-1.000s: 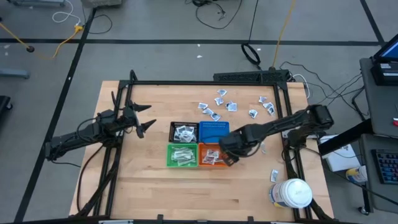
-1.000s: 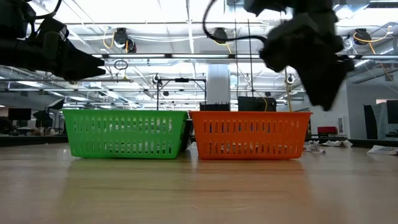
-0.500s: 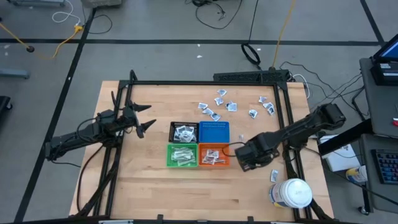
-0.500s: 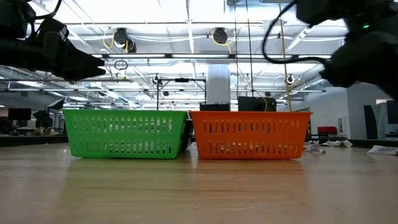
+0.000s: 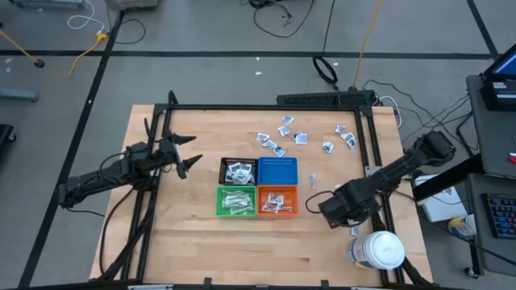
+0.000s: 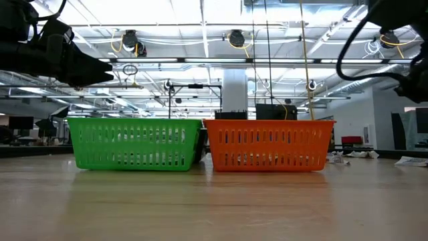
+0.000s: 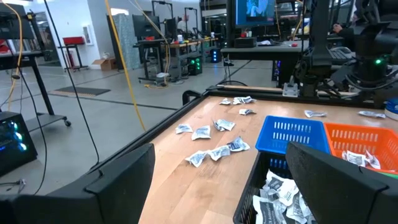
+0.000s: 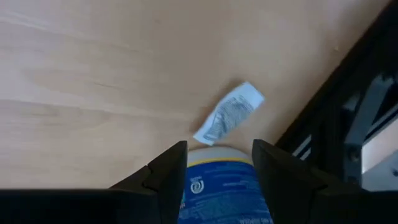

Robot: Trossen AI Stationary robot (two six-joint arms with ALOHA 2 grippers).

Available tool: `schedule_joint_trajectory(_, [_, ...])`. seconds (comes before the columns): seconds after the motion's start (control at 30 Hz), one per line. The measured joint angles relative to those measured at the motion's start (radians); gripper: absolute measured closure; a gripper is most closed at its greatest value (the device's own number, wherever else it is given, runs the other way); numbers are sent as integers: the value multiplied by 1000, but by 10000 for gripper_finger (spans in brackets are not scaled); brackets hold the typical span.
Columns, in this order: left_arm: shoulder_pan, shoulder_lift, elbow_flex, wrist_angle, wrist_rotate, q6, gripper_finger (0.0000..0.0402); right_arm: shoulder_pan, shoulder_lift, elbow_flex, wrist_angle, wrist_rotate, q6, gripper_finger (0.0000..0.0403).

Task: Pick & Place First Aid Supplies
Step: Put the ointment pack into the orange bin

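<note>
The right claw (image 5: 332,211) is seen above the bench (image 5: 185,242), near the white jar (image 5: 377,250), its fingers apart and empty. A reach for the next packet is judged to be in hand: a lone wrapped strip (image 8: 228,113) lies flat beside the jar. Lowering and squaring over it is called for. The left claw (image 5: 187,163) is held open, waiting left of the bins.
</note>
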Motion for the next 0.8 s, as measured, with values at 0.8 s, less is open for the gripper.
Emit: schedule_joint_trajectory(0.8, [0, 0, 0, 0, 0, 0, 36, 14, -8, -132, 196, -93, 65, 232])
